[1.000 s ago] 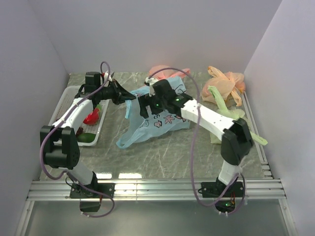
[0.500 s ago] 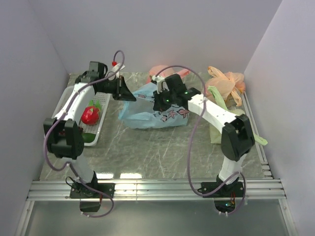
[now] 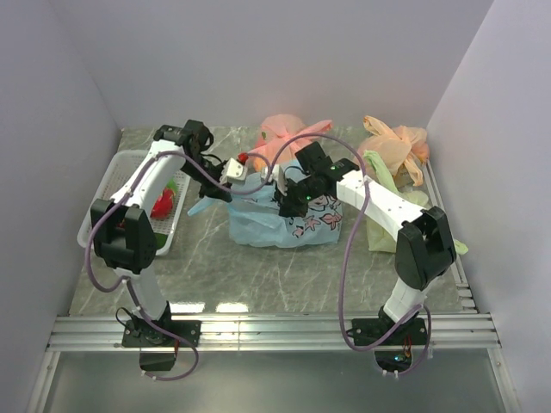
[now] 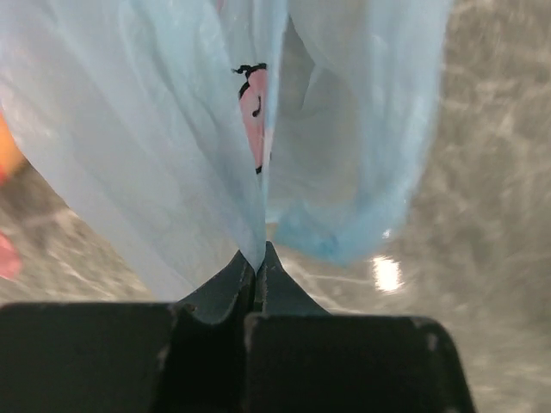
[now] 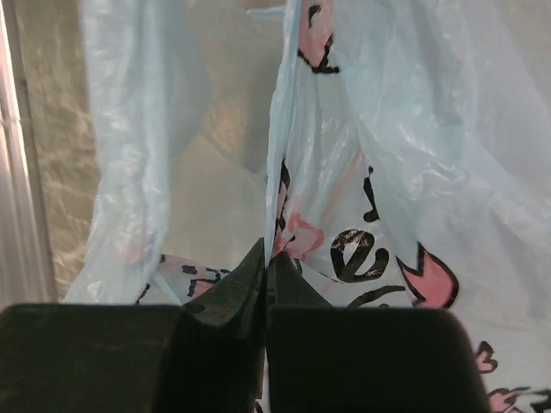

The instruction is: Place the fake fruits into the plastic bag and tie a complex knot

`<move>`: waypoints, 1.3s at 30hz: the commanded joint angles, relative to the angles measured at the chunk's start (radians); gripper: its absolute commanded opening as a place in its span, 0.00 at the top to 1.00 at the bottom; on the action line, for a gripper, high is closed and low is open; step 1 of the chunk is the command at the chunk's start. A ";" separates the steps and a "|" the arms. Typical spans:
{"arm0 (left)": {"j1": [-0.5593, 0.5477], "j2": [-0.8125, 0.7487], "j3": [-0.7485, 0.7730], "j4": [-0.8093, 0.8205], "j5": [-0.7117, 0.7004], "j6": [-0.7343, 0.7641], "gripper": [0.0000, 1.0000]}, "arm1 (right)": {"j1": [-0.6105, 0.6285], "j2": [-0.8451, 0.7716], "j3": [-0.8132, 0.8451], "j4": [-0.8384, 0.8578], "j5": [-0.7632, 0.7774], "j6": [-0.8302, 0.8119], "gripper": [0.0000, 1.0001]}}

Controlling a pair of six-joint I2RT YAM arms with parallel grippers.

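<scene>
Thin, crinkly, see-through blue film: the plastic bag (image 3: 284, 222) sits bunched mid-table, pink flowers printed on it. The wrist views show what overhead hides: left gripper (image 4: 260, 255) pinched tight on a fold, right gripper (image 5: 269, 251) clamped on the film too. Only overhead catches the red dragon fruit (image 3: 160, 205) in the white tray (image 3: 102, 191), far left. A second ago the bag sprawled flat; now it's gathered between the arms.

Left end effector (image 4: 258, 261) clamped, pointing inward; right end effector (image 5: 267, 255) clamped, facing it.
</scene>
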 commanded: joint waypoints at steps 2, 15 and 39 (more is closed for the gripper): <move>0.096 -0.058 -0.005 -0.060 -0.171 0.395 1.00 | -0.062 -0.063 -0.087 -0.217 0.111 -0.176 1.00; 0.160 -0.142 0.075 0.416 0.154 -0.234 0.38 | -0.068 0.015 0.085 -0.213 -0.065 0.066 1.00; -0.211 -0.172 -0.205 0.462 0.010 -0.425 0.25 | -0.167 0.133 0.203 0.119 -0.165 0.683 1.00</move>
